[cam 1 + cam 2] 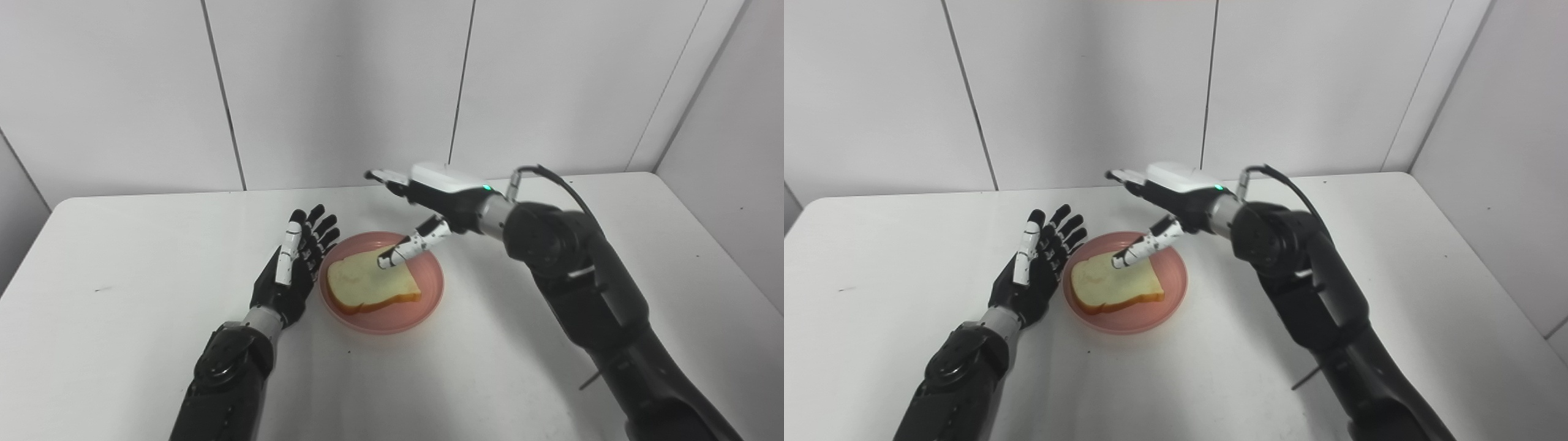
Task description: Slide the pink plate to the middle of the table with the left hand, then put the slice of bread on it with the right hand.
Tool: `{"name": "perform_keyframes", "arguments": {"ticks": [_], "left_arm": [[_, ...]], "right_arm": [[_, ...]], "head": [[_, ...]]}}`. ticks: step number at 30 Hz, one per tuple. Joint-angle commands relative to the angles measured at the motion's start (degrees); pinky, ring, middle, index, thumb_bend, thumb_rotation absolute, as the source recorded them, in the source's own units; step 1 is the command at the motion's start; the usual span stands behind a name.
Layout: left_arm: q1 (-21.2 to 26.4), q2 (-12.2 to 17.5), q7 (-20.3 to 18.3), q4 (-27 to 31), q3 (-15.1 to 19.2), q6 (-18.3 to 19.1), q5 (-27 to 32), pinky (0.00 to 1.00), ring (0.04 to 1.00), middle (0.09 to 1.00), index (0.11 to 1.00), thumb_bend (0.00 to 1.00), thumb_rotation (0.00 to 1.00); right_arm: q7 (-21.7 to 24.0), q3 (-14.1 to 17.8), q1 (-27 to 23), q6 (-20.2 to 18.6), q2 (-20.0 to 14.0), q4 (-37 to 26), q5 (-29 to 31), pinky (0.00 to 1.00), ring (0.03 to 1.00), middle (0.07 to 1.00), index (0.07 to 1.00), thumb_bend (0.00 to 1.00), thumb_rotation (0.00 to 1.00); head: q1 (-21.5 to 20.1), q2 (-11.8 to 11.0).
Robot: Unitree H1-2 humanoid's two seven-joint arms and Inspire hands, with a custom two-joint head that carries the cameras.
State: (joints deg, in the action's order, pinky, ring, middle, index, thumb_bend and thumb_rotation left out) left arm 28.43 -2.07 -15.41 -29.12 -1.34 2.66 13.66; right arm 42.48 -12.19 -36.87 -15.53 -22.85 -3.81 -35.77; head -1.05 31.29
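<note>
Left eye view: bread (370,283) on pink plate (429,294) mid-table, both robot hands (left (294,263), right (429,205)) open, empty.

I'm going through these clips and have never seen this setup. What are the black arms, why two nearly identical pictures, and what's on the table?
The two pictures come from two cameras side by side on a humanoid robot's head, so both show the same scene. The black arms are its own, each ending in a hand with fingers. On the white table sits a pink plate with a bread slice lying on it. The left hand is open beside the plate's left edge. The right hand is open above the plate, one digit reaching down to the bread. Neither hand holds anything.
</note>
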Motion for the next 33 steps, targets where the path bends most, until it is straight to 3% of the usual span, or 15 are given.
{"name": "perform_keyframes", "arguments": {"ticks": [1, 5, 7, 11, 13, 18, 20, 25, 29, 33], "left_arm": [[-3.84, 1.27, 2.29, -1.08, 0.09, 4.63, -1.81, 0.99, 0.975, 0.974, 0.982, 0.66, 1.0], [-5.53, 1.03, 5.74, 2.19, 0.31, 2.57, -4.54, 0.97, 0.95, 0.952, 0.956, 0.63, 1.0], [-6.26, 0.77, 7.1, 2.86, 0.42, -0.35, -5.87, 0.98, 0.961, 0.961, 0.96, 0.62, 1.0], [-7.94, 0.72, 8.13, 4.87, 0.37, -2.82, -7.34, 0.99, 0.991, 0.991, 0.991, 0.63, 1.0], [-9.43, 0.87, 9.43, 7.36, -0.33, -2.79, -9.59, 1.0, 0.999, 0.999, 0.999, 0.65, 1.0], [-11.57, 1.3, 9.38, 8.74, -1.2, -5.58, -11.51, 1.0, 1.0, 1.0, 1.0, 0.65, 1.0], [-11.86, 1.45, 8.82, 8.12, -1.44, -6.04, -11.22, 1.0, 1.0, 1.0, 1.0, 0.68, 1.0], [-12.93, 1.23, 7.22, 7.83, -2.08, -5.45, -9.85, 1.0, 1.0, 1.0, 1.0, 0.8, 1.0], [-13.37, 1.21, 7.97, 7.53, -2.81, -7.92, -11.46, 1.0, 1.0, 1.0, 1.0, 0.71, 1.0], [-14.62, 0.83, 7.6, 12.51, -3.28, -2.47, -10.7, 1.0, 1.0, 1.0, 1.0, 0.59, 1.0]], "right_arm": [[-3.19, 2.11, -0.81, -2.06, -0.61, -1.68, 1.34, 0.86, 0.966, 1.0, 1.0, 0.96, 0.75], [-6.4, 6.42, 3.88, -3.83, 1.19, -2.48, 7.39, 0.89, 0.995, 1.0, 1.0, 0.94, 0.88], [-8.42, 8.34, 6.68, -3.8, 2.63, -3.51, 10.42, 0.9, 1.0, 1.0, 1.0, 0.88, 0.98], [-15.18, 12.26, 12.67, -0.5, 6.73, -3.79, 16.94, 0.93, 1.0, 1.0, 1.0, 0.8, 1.0], [-19.33, 14.4, 16.16, 1.78, 9.83, -3.39, 20.58, 0.95, 1.0, 1.0, 1.0, 0.78, 1.0], [-28.48, 17.72, 20.29, 12.48, 15.29, 0.93, 26.72, 0.99, 1.0, 1.0, 1.0, 0.76, 1.0], [-30.03, 18.74, 20.93, 15.31, 16.75, 2.69, 29.95, 1.0, 1.0, 1.0, 1.0, 0.79, 1.0], [-33.67, 20.27, 22.37, 20.64, 20.4, 5.99, 36.23, 1.0, 1.0, 1.0, 1.0, 0.77, 1.0], [-36.25, 20.01, 24.3, 22.83, 22.32, 8.33, 37.56, 1.0, 1.0, 1.0, 1.0, 0.74, 1.0], [-36.88, 19.17, 26.69, 21.94, 23.2, 8.81, 38.38, 1.0, 1.0, 1.0, 1.0, 0.67, 1.0]], "head": [[0.23, -0.06], [0.65, -0.22], [0.84, -0.29], [1.54, -0.59], [2.11, -0.8], [3.56, -1.57], [4.05, -1.91], [5.53, -2.66], [6.43, -3.38], [6.91, -3.61]]}}
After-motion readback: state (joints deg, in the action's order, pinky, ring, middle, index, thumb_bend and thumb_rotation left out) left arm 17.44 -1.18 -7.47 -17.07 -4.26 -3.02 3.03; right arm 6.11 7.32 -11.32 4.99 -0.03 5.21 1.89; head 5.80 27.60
